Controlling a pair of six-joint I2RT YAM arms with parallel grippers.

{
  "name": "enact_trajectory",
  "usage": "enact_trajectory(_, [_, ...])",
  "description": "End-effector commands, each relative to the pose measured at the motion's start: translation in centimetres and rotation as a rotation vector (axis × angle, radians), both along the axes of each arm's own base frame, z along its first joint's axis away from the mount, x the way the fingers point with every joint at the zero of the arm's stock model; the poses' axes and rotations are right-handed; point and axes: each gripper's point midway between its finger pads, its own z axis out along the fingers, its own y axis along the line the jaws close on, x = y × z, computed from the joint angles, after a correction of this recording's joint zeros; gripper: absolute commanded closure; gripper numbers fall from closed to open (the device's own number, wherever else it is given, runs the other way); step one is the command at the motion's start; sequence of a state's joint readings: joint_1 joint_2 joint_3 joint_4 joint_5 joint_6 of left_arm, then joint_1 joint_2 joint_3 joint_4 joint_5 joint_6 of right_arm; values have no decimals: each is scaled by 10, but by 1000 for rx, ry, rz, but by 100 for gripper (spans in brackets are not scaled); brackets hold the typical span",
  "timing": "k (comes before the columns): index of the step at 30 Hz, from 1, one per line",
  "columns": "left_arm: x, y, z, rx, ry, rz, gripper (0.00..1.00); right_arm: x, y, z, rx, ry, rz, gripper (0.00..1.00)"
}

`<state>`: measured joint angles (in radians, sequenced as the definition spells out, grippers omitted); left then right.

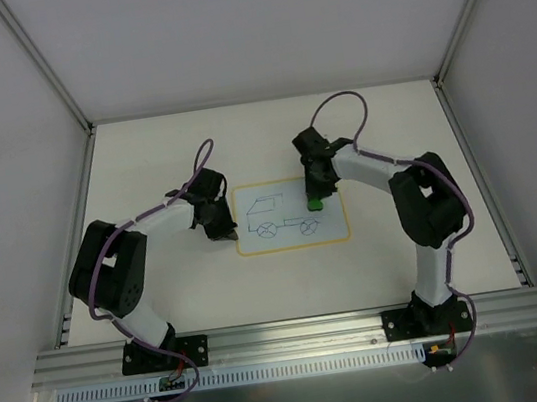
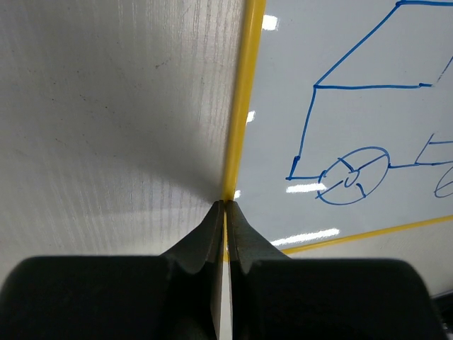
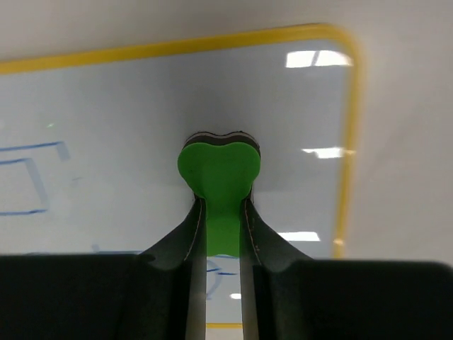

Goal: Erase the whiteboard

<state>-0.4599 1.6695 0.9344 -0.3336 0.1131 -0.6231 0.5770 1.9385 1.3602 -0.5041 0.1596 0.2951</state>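
Now my left end effector (image 2: 224, 207) is pinched closed at the yellow edge of the whiteboard (image 1: 337, 223); my right end effector (image 3: 221, 212) grips the green eraser (image 3: 219, 168) over it.

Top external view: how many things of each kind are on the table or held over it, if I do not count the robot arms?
whiteboard: 1
green eraser: 1
Total: 2
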Motion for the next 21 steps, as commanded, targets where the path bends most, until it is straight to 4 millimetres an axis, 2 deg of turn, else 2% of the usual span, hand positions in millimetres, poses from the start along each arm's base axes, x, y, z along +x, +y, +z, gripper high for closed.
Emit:
enact_trajectory(1, [-29,18,-19,97,92,9,100,-27,-88,-20,-164,127,-127,100])
enact_trajectory(3, [-29,18,-19,98,88,10,100,-30,-95,-17,-151,123,-123,100])
enact_trajectory(7, [-28,15,-15,83,79,12,100,-38,-66,-24,-60,167,-64,100])
enact_trajectory(10, [-26,14,-13,73,73,18,100,-48,-23,-23,-24,168,26,100])
enact_trajectory(11, [-24,13,-13,71,70,18,100,-60,-2,-29,-23,187,79,100])
enact_trajectory(13, [-24,11,-11,60,70,23,100,-65,33,-25,38,192,123,100])
enact_trajectory(14, [-23,10,-11,56,70,25,100,-78,53,-31,31,207,174,100])
enact_trajectory(17, [-21,7,-9,40,65,34,100,-98,97,-31,89,241,249,100])
enact_trajectory(19, [-20,6,-8,34,60,42,100,-100,104,-30,89,235,258,100])
enact_trajectory(21, [-19,6,-7,31,58,51,100,-100,92,-29,71,225,219,100])
